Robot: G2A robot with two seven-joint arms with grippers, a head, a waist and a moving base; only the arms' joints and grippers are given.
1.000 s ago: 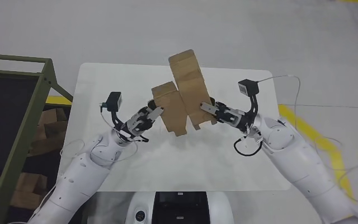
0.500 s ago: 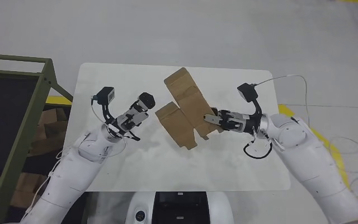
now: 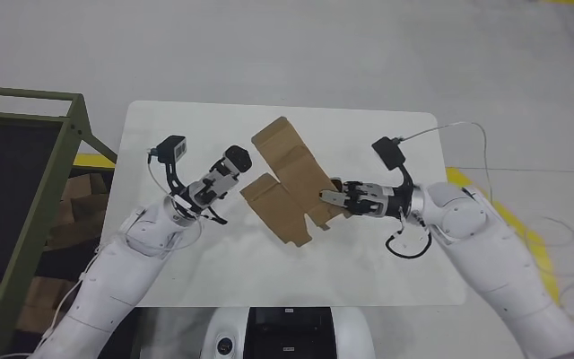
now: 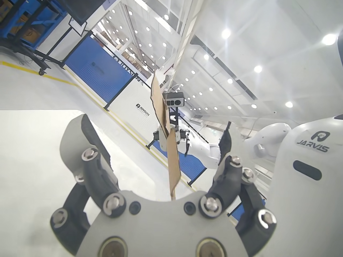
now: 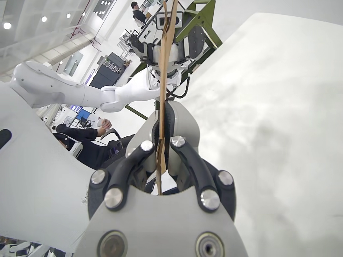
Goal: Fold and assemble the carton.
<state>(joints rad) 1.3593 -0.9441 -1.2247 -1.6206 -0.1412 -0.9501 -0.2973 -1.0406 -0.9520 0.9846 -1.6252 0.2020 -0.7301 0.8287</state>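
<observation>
One tool is doing the holding: right tool (image 3: 330, 197) is clamping the carton (image 3: 285, 175) on the edge nearest that arm, jaws pinching the flattened board from both faces; left tool (image 3: 231, 167) is hanging with fingers (image 4: 91, 145) spread wide, gripping nothing, just beside the carton's opposite edge and not touching it; carton is sitting over the middle of the tabletop (image 3: 170, 126), flat-packed, slanting across it, flaps sticking out at both ends; can't tell whether its low end is touching the tabletop or hanging clear.

Handling, as I'm reading it: corrugated board, so light and fairly stiff across a panel but hinging freely at the creases; a one-sided pinch is likely letting the far part swing; the thin edge is probably crushing easily under a hard squeeze. I'm thinking the best hold for the free tool is a panel edge close to a crease, opposite the clamped side, so pulling apart is popping the sleeve into a tube; grabbing a loose end flap is only bending the flap. Sleeve isn't opened yet; assembly is looking barely begun.
</observation>
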